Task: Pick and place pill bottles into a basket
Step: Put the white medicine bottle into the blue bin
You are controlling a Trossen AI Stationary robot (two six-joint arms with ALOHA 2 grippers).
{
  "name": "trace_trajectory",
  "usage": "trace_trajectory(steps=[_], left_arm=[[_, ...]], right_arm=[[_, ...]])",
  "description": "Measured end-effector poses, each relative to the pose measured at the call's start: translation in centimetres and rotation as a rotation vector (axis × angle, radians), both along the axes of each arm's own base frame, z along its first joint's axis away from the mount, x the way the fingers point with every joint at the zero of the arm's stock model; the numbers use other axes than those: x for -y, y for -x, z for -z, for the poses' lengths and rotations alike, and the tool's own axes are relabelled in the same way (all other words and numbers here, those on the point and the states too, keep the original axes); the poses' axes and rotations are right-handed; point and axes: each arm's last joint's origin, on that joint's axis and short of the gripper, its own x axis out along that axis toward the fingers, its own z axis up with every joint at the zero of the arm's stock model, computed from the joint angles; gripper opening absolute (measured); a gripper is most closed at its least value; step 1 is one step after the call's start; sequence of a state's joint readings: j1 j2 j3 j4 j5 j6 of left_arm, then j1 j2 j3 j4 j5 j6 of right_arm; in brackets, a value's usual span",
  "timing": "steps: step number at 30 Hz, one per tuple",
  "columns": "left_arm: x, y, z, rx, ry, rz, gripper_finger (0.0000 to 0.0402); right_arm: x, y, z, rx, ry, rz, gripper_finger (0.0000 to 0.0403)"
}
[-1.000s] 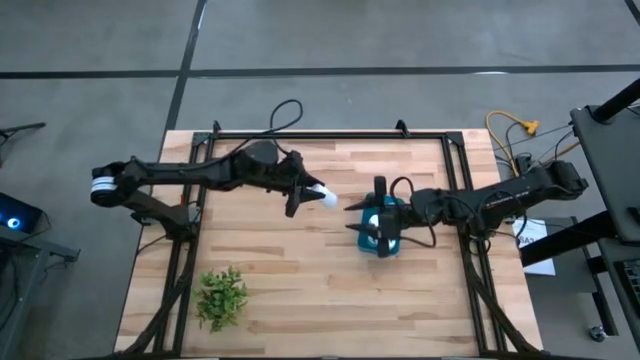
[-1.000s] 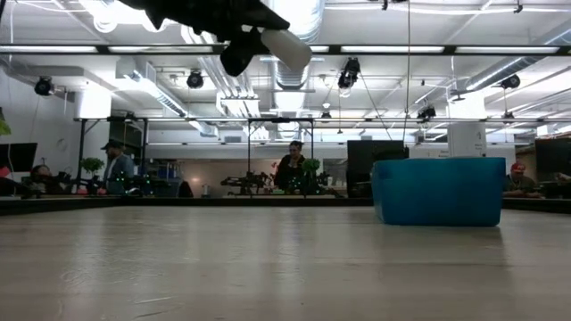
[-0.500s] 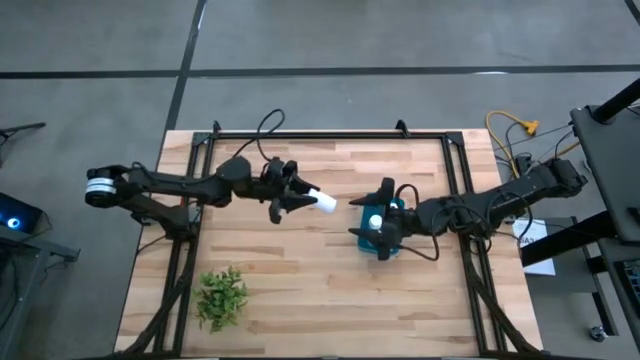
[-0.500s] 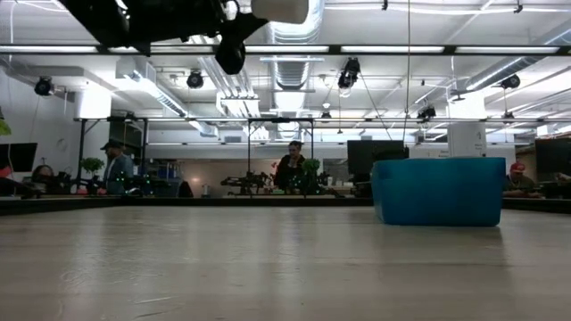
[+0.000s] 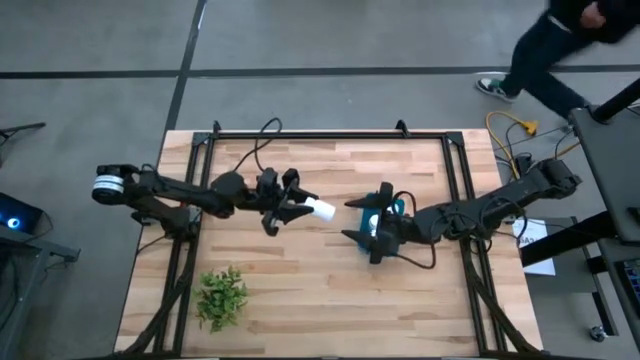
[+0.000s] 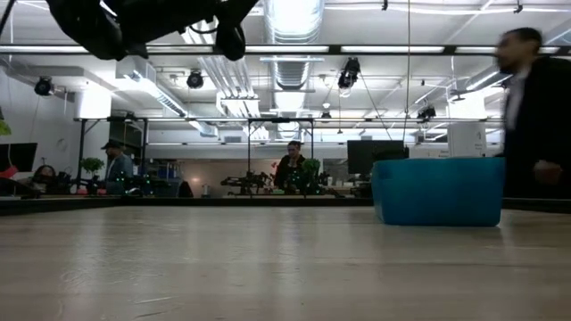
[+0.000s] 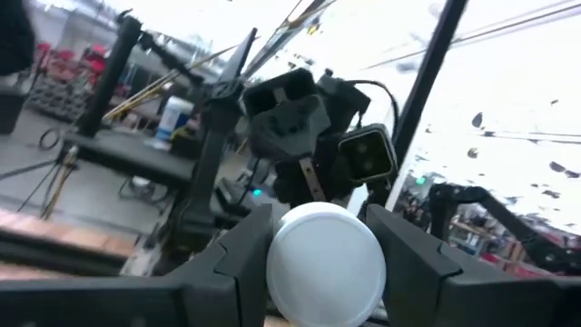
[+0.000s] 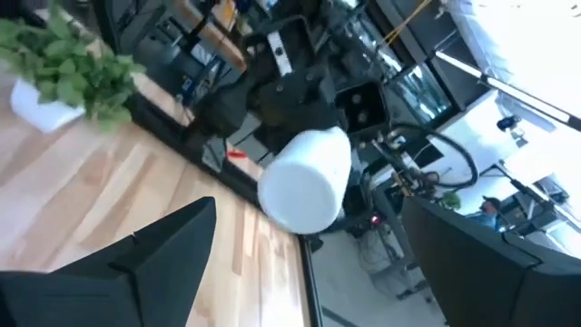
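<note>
High view shows one pill bottle [image 5: 321, 210] lying sideways in the air above mid-table, clenched between the fingers of the left gripper [image 5: 300, 208]; just to its right sits the teal basket [image 5: 392, 208], partly covered by the right gripper [image 5: 362, 220], whose fingers are spread wide and hold nothing; a green plant [image 5: 221, 296] stands well apart near the table's front left corner; a person [image 5: 560, 40] walks past beyond the table's far right corner.
</note>
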State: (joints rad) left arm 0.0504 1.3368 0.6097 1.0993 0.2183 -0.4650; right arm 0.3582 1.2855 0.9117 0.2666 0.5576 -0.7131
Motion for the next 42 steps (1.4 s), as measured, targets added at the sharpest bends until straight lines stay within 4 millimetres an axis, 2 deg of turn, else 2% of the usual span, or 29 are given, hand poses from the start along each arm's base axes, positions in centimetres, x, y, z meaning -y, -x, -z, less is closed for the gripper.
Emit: trace_trajectory(steps=[7, 12, 19, 27, 42], left_arm=[[0.6, -0.6, 0.8, 0.096, -0.003, 0.019, 0.0141], [0.7, -0.8, 1.2, 0.093, -0.005, 0.015, 0.0141], [1.4, -0.8, 1.3, 0.104, -0.034, 0.050, 0.0141], [2.2, -0.6, 0.9, 0.126, -0.039, 0.087, 0.0141], [2.2, -0.9, 1.2, 0.115, -0.053, 0.068, 0.0141]], right_arm=[[-1.6, -2.1, 0.7, -0.046, 0.077, 0.056, 0.0341], [-2.7, -4.1, 0.4, -0.043, 0.101, 0.120, 0.0342], [-3.4, -5.8, 0.4, -0.048, 0.110, 0.150, 0.0334], [-3.5, -6.1, 0.5, -0.049, 0.096, 0.159, 0.0327], [-3.4, -6.1, 0.4, -0.028, 0.062, 0.166, 0.0327]])
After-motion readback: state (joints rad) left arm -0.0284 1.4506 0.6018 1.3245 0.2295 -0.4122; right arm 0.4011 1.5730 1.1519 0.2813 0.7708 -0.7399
